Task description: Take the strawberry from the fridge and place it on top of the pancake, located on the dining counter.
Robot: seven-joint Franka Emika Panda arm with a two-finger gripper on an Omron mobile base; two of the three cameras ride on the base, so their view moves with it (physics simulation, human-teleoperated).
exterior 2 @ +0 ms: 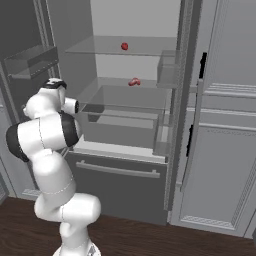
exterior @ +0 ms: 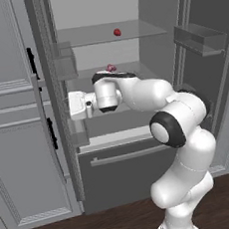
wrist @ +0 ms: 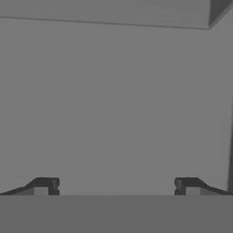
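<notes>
The fridge [exterior: 122,161] [exterior 2: 119,186] stands with both doors open. On its upper clear shelf lies the strawberry [exterior: 117,32] [exterior 2: 124,46], small and bright red. My arm is in front of the fridge well below that shelf, with the white hand [exterior: 78,106] low at the left side of the opening, pointing left. In the hand view my gripper [wrist: 116,185] is open with nothing between its fingertips [wrist: 45,184], and it faces a flat grey wall close ahead. The pancake and the dining counter are out of view.
A duller reddish item [exterior: 111,67] [exterior 2: 134,82] lies on the middle shelf. A clear crisper drawer [exterior 2: 125,120] sits below it. Door bins [exterior: 198,37] [exterior 2: 30,60] hang on the open doors. Grey panelled cabinets [exterior: 12,122] [exterior 2: 225,150] flank the fridge.
</notes>
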